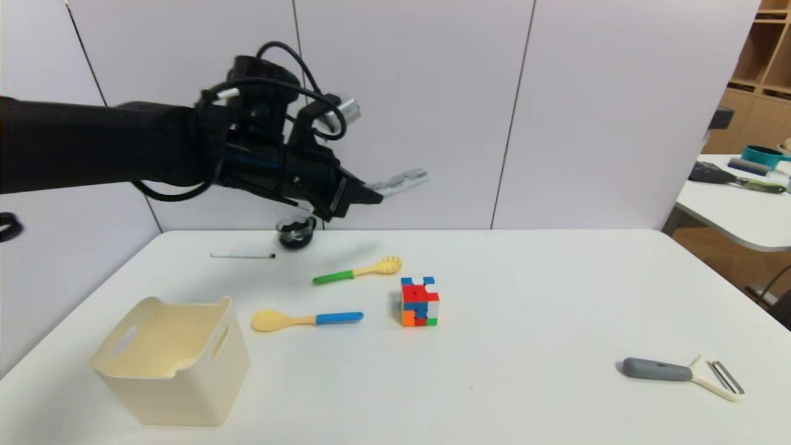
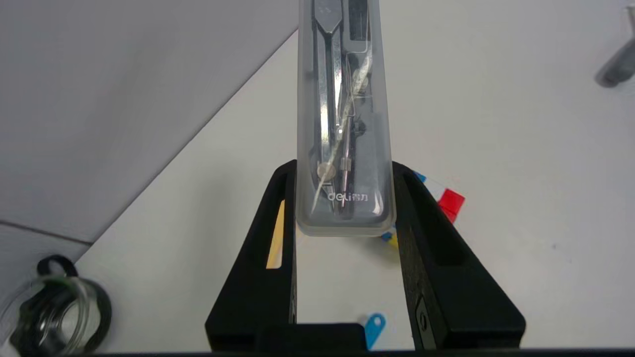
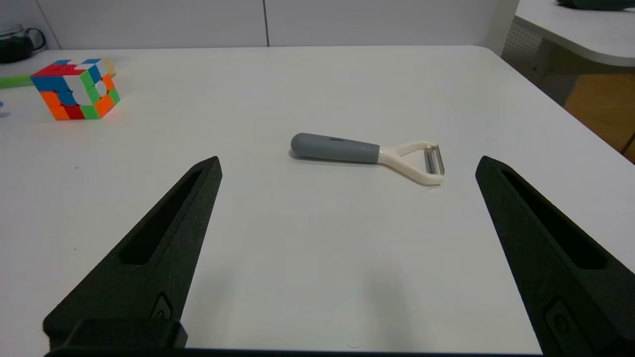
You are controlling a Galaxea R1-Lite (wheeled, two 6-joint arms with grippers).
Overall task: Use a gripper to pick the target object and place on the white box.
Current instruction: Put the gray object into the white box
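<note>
White panels stand behind the white worktop (image 1: 531,371). Relative to the white box (image 1: 170,371), the left gripper (image 2: 346,198) is raised above and beyond; its jaws grasp the clear-lidded grey case (image 2: 345,124) by one end, well apart from the box. The right gripper (image 3: 349,166) is parked, jaws released, nearest the grey-handled peeler (image 3: 337,148).

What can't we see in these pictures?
- Bottom of the box inside: head view, its front wall hides some of it.
- Far end of the clear case in the left tool: left wrist view, cut off by the picture's edge.
- Writing on the pen: head view, too small.
- Most of the cube: left wrist view, behind the tool.
</note>
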